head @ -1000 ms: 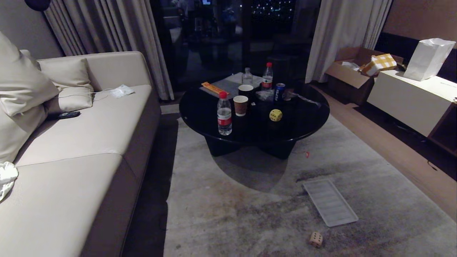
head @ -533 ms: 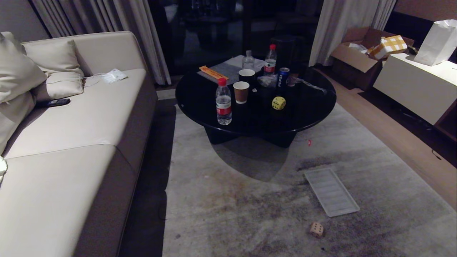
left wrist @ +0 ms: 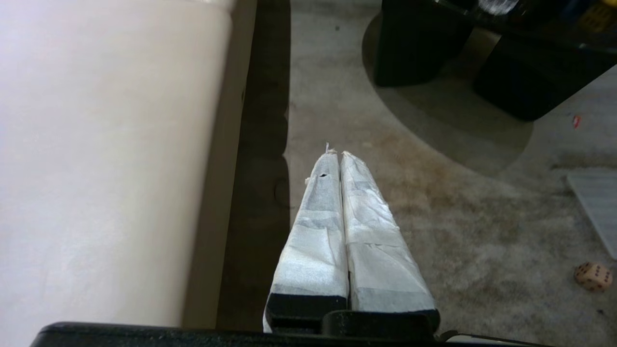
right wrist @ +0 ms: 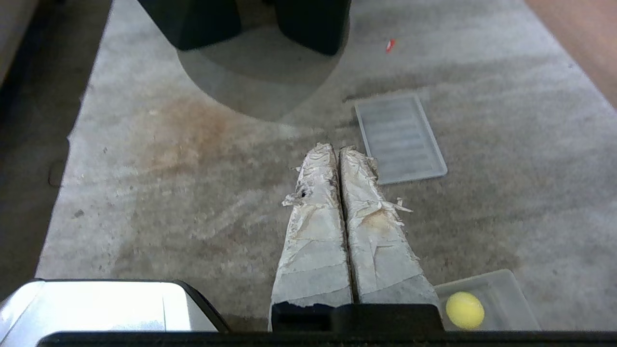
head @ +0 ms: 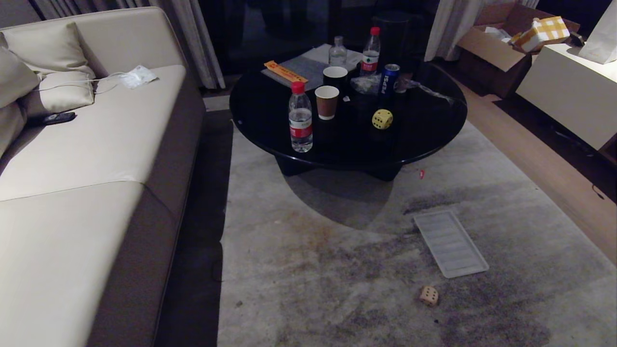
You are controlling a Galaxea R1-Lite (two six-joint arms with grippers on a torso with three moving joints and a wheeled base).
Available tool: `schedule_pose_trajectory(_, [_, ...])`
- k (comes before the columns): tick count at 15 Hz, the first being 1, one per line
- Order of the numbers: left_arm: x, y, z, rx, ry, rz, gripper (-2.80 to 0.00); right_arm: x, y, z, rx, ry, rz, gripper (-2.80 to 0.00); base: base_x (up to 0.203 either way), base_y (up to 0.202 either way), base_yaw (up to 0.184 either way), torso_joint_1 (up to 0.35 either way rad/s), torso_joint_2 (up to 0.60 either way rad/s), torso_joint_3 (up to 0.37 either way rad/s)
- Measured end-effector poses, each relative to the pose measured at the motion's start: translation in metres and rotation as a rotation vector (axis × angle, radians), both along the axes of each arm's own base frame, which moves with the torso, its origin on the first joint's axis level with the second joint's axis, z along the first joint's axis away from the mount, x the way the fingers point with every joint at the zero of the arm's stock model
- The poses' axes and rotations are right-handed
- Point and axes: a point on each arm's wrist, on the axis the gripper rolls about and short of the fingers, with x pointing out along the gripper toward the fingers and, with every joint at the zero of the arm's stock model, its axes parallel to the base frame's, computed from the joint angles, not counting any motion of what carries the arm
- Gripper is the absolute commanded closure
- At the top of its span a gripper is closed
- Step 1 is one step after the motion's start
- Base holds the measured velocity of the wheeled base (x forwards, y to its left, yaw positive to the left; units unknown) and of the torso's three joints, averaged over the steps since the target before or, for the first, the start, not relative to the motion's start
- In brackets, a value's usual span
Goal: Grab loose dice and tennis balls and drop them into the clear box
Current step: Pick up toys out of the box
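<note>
1. Neither claw shows in my head view. From here I find the yellow die [head: 382, 119] on the round black bench [head: 270, 125], right of the water bottle [head: 300, 117] and the paper cup [head: 327, 101]. The tan die [head: 428, 295] lies on the grey rug [head: 313, 270], just beyond the near corner of the ribbed lid [head: 450, 243], not touching it. A beige sofa [head: 87, 159] runs along my left, curtains hang behind the bench, and a cardboard box [head: 496, 46] and a white cabinet [head: 569, 91] stand on my right.

2. Left wrist view: my left claw [left wrist: 336, 155] is pressed shut and empty, hanging over the rug beside the sofa's edge. The tan die [left wrist: 593, 276] lies well off to its side.

3. Right wrist view: my right claw [right wrist: 336, 150] is also shut and empty above the rug, with the lid [right wrist: 399, 138] just past its tips. The clear box [right wrist: 501, 289] sits close under my wrist with one tennis ball [right wrist: 464, 310] already inside.

4. I judge the tan die the nearest target: I should spread the right claw before descending, straddle two flat faces, and avoid nudging it across the rug.
</note>
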Motion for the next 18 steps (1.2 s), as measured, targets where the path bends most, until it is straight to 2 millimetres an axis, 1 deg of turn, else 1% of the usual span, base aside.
schedule_pose_trajectory(18, [0.0000, 0.0000, 0.0000, -0.001, 0.000, 0.000, 0.00, 0.0000, 0.0000, -0.0002, 0.003, 0.001, -0.002, 0.00, 0.000, 0.000, 0.000, 0.002, 0.00, -0.196])
